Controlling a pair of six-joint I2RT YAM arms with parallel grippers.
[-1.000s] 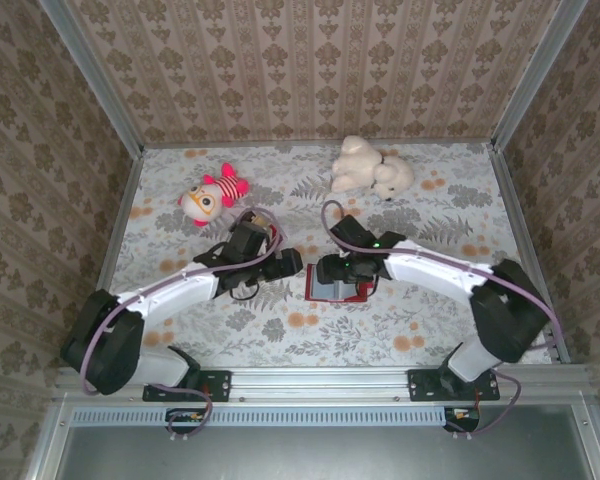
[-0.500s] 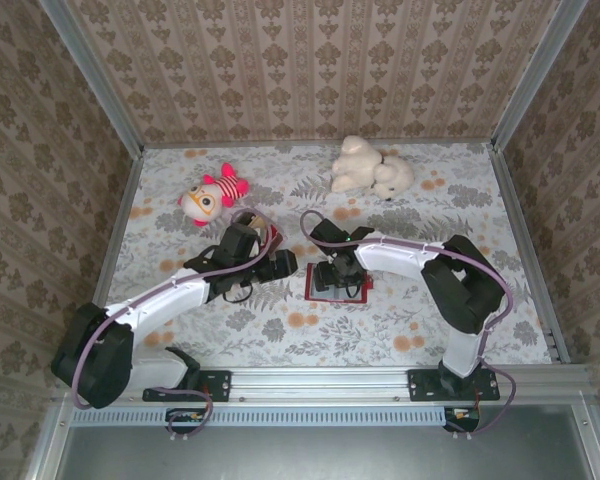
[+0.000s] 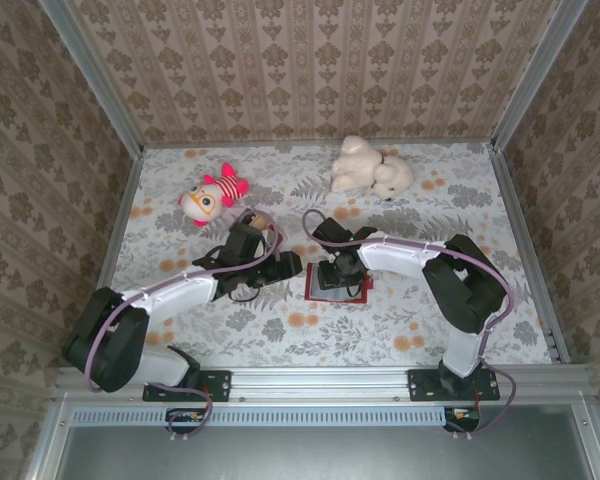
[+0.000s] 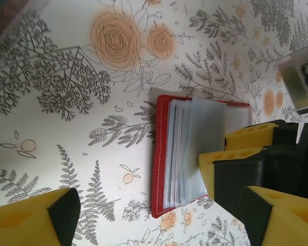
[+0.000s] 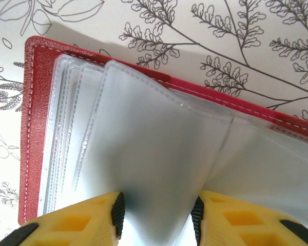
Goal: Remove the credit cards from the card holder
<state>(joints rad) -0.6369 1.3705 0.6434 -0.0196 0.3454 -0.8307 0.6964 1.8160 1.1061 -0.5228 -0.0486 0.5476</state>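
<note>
The card holder [image 3: 337, 290] lies open on the table [image 3: 450, 200], about midway between the left and right edges and a little nearer the near edge than the far one. Its red cover is flat and its clear sleeves are fanned up.

A second ago my right arm reached in from the right edge with its elbow stretched out. It has since folded, and my right gripper [image 5: 156, 207] now comes down onto the holder from the far side. Its jaws have been narrowing. The pads now stand on either side of one raised sleeve [image 5: 143, 143], which bulges between them and seems to touch both. Whether they have bitten on it I cannot tell.

My left gripper [image 3: 286, 266] has hardly moved. It hangs just beside the holder's left edge, its fingers well apart and holding nothing, though they have begun to draw in a little.

I take this as the start of the pull: one side pinching at a pocket while the other stands ready to pin the cover. I cannot make out a card in any sleeve, so nothing is out yet, and I may be gripping bare plastic.
</note>
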